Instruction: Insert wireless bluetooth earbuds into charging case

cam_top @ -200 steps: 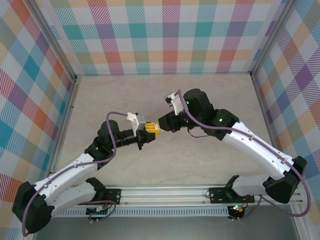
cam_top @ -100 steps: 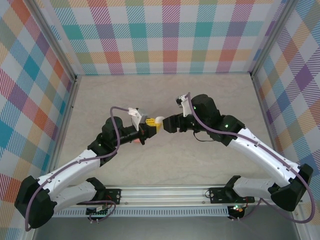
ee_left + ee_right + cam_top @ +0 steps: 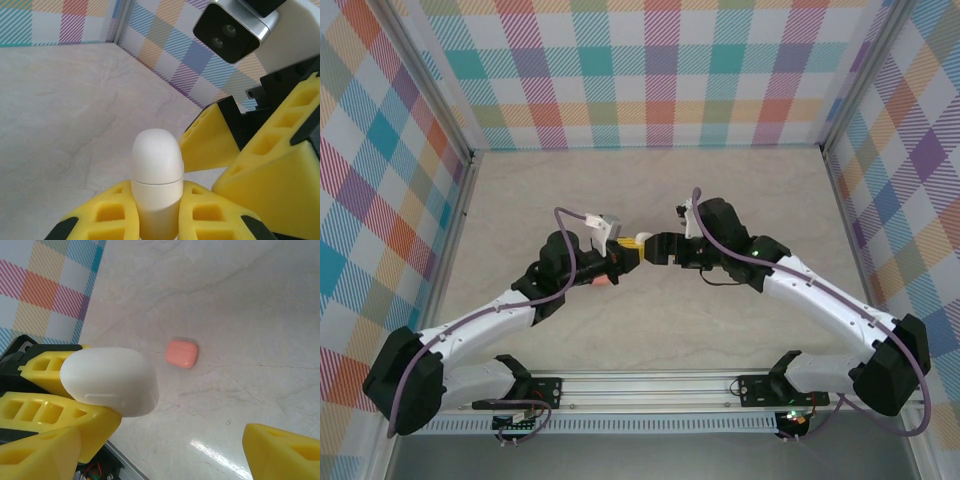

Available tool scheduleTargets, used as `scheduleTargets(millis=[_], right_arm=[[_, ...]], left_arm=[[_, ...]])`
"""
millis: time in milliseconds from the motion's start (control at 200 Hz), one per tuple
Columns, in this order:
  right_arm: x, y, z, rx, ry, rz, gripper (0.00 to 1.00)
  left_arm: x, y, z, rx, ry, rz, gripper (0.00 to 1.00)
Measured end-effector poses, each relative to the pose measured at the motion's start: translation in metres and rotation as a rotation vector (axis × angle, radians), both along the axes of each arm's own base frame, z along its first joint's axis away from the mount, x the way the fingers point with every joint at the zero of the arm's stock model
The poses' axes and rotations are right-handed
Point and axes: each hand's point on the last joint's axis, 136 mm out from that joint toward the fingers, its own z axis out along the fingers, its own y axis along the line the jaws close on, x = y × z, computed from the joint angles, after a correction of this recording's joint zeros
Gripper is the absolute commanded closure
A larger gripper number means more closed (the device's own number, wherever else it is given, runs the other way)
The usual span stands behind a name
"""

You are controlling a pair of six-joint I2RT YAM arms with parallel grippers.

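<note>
A white charging case (image 3: 156, 172), lid closed, stands upright between the yellow fingers of my left gripper (image 3: 156, 202), which is shut on its lower half. From above, that case (image 3: 637, 241) hangs over mid-table at the tip of the left gripper (image 3: 626, 252). My right gripper (image 3: 649, 246) faces it, open. In the right wrist view the white case (image 3: 110, 381) sits just past my open right gripper (image 3: 160, 455), touching neither finger. A coral-pink case (image 3: 181, 352), closed, lies on the table below. The earbuds are hidden.
The pink case (image 3: 603, 281) peeks out beside the left forearm. Plaid walls (image 3: 660, 70) enclose the pale marble table (image 3: 750, 200) on three sides. The right wrist camera (image 3: 232, 27) looms close above the left gripper.
My right gripper has opened wide and come off the white case. The left gripper has kept hold and carried it slightly farther up the table; the right arm moved slightly to the right.
</note>
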Motion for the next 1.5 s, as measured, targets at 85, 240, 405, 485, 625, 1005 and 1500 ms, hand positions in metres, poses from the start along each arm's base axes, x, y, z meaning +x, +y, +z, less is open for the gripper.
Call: scheduleTargets(millis=[85,240,405,485,625,1005,1500], right_arm=[[0.004,0.000,-0.004,0.001,0.018,-0.019,0.15],[0.013,-0.001,-0.009,0.017,0.056,-0.062,0.16],[0.020,0.000,-0.008,0.069,0.103,-0.079,0.19],[0.022,-0.001,-0.006,0.086,0.118,-0.089,0.19],[0.031,-0.007,0.005,0.127,0.108,-0.135,0.20],[0.038,-0.001,0.022,0.265,0.169,-0.204,0.17],[0.042,0.023,0.014,0.441,0.361,-0.295,0.20]], left_arm=[[0.005,0.000,-0.005,-0.005,0.020,0.015,1.00],[0.012,-0.001,-0.010,-0.020,0.051,0.040,1.00],[0.018,0.001,-0.009,-0.034,0.054,0.066,1.00],[0.018,0.001,-0.008,-0.037,0.057,0.067,1.00],[0.011,0.000,-0.016,-0.031,0.078,0.038,1.00],[0.009,-0.002,-0.011,-0.091,0.060,0.021,1.00],[0.013,-0.016,0.003,-0.166,-0.110,0.047,1.00]])
